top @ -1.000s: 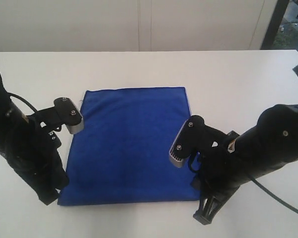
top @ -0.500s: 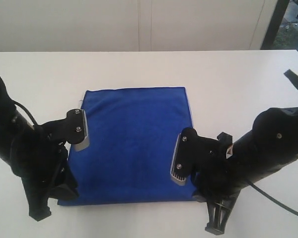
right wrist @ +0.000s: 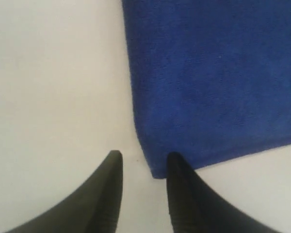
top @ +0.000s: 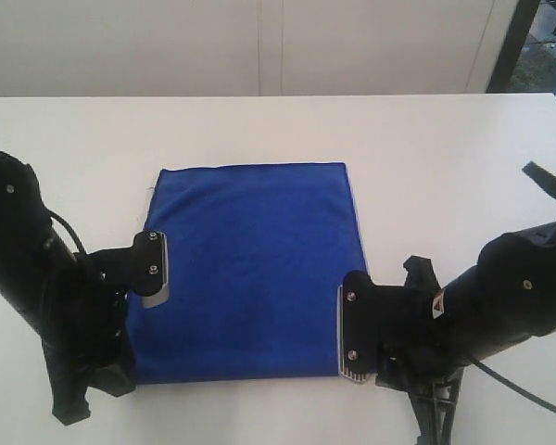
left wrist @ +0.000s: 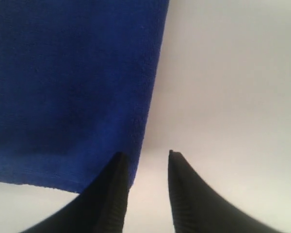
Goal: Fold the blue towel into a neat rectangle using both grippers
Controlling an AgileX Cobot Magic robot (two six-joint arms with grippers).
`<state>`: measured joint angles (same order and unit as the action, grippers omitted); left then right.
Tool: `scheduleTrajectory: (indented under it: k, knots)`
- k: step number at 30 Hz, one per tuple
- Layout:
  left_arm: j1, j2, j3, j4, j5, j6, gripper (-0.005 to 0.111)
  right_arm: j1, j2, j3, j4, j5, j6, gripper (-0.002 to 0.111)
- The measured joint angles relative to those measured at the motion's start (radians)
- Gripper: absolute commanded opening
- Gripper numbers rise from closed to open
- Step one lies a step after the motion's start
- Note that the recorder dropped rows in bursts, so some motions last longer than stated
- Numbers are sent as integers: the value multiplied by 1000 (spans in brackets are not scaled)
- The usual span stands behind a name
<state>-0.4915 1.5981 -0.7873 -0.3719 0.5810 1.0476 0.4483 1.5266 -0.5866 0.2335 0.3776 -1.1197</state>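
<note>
White tabletop [top: 426,148] spreads under everything, bare and pale on all sides of my work. Flat across its middle lies the blue towel [top: 250,250] — a smooth, upright rectangle with straight edges, its near edge running between my two arms.

My left arm [top: 28,269] comes down at the towel's near left corner, and my right arm [top: 510,306] at its near right corner, both black and bent low over the table.

My left gripper [left wrist: 144,155] stands parted, with a clear gap between its jaws and nothing in that gap but the towel's side edge and bare table. It grips nothing. One of its fingers [left wrist: 111,194] overlaps the cloth's corner, while the other sits over white surface; whether either touches down I cannot tell.

My right gripper [right wrist: 143,156] is likewise spread and has hold of nothing — one finger [right wrist: 182,194] sits at the towel's corner tip, its partner over plain table just beside the cloth's edge.
</note>
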Motion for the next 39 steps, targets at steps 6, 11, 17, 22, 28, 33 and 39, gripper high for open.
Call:
scheduleTrajectory:
  k: [6, 11, 17, 22, 28, 33, 39]
  knots:
    - [0, 16, 0, 5, -2, 0, 47, 0, 0, 0, -3, -44, -2, 39]
    - [0, 16, 0, 5, -2, 0, 47, 0, 1, 0, -3, -57, -2, 39]
    - [0, 16, 0, 8, -2, 0, 47, 0, 1, 0, -3, -71, -2, 39]
    - [0, 37, 0, 10, -2, 2, 47, 0, 3, 0, -3, -80, -4, 39]
    - [0, 56, 0, 10, -2, 2, 47, 0, 52, 0, -3, -103, -4, 39]
    - [0, 56, 0, 10, -2, 2, 47, 0, 84, 0, -3, -126, -4, 39]
    - [0, 56, 0, 10, -2, 2, 45, 0, 93, -4, 0, -131, -4, 36]
